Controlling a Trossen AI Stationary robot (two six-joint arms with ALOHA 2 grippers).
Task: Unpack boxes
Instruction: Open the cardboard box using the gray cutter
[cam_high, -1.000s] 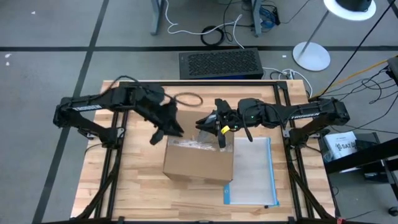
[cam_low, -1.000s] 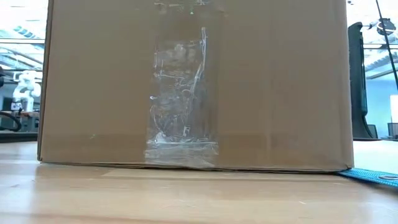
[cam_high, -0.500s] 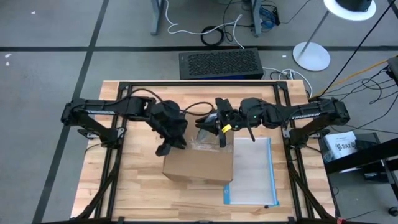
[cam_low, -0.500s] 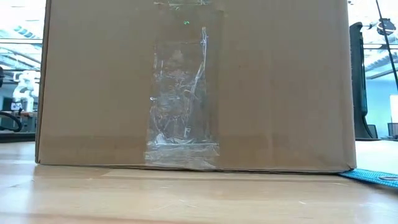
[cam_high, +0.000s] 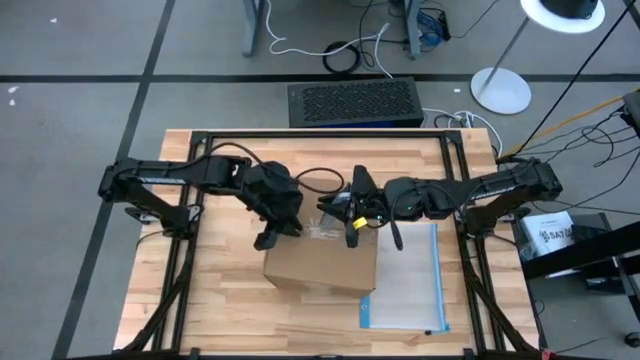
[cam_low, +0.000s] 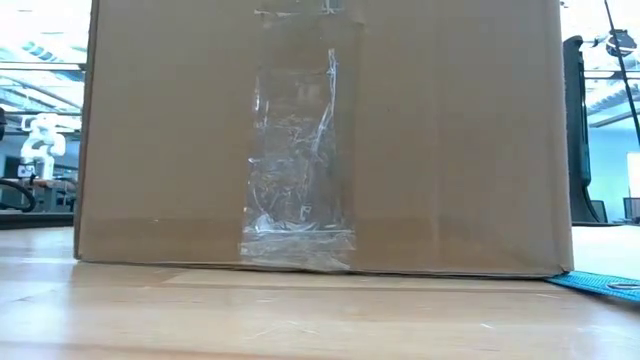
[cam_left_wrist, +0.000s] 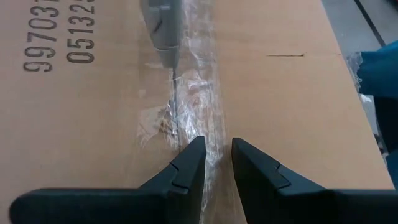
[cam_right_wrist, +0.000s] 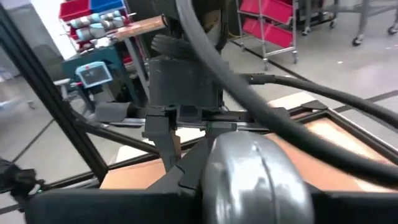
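Carton (cam_high: 320, 265) sits mid-table (cam_high: 215, 305), directly under both grippers. In the low view it fills nearly the whole picture (cam_low: 320, 130), standing flat on the wood with a vertical strip of clear tape (cam_low: 298, 170) down the near face.

Left gripper (cam_high: 270, 238) hangs over the carton's far-left top edge. Left wrist view: its fingers (cam_left_wrist: 186, 165) are nearly pressed together with a thin gap between them, nothing pinched, tips poised right over the wrinkled tape seam (cam_left_wrist: 199, 93) on the carton top (cam_left_wrist: 280, 93). Whether the tips touch the tape cannot be told. Dark printed digits (cam_left_wrist: 56, 37) lie to one side of the fingers.

Right gripper (cam_high: 352, 222) is just across from the left one, over the carton's far-right top edge, clamped on a grey tool (cam_right_wrist: 255, 174). The tool's tip (cam_left_wrist: 160, 28) shows just ahead of the left fingers, down on the tape seam.

Clear pouch with a blue edge (cam_high: 405, 280) lies flat below the right gripper, touching the carton's right side; its blue edge shows in the low view (cam_low: 600, 283). Black grille-topped unit (cam_high: 355, 103) sits on the floor beyond both grippers, off the table.
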